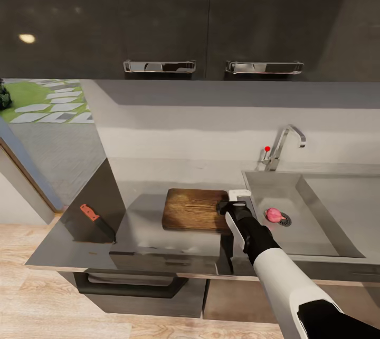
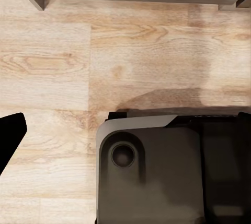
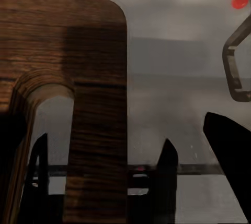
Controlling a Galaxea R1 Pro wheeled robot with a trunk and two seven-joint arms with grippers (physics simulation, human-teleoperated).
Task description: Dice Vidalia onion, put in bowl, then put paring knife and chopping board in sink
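R gripper point(image 1: 230, 207), black fingers apart, straddles the handle-slot end of the flat brown wooden chopping board point(image 1: 192, 209), which lies on the smooth grey countertop point(image 1: 148, 191) just beside the grey steel sink point(image 1: 316, 207). Small pinkish-red Vidalia onion point(image 1: 273, 215) sits in the basin by the round drain. Red-handled paring knife point(image 1: 96, 221) lies near the counter's L edge. L gripper: can't tell.

A kitchen: sink point(image 1: 316, 223), faucet point(image 1: 282, 146), countertop point(image 1: 142, 218), dark cabinets point(image 1: 158, 17).

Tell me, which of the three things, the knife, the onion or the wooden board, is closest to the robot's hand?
The chopping board: the right gripper is at its sink-side edge. The onion lies in the sink; the knife is far off.
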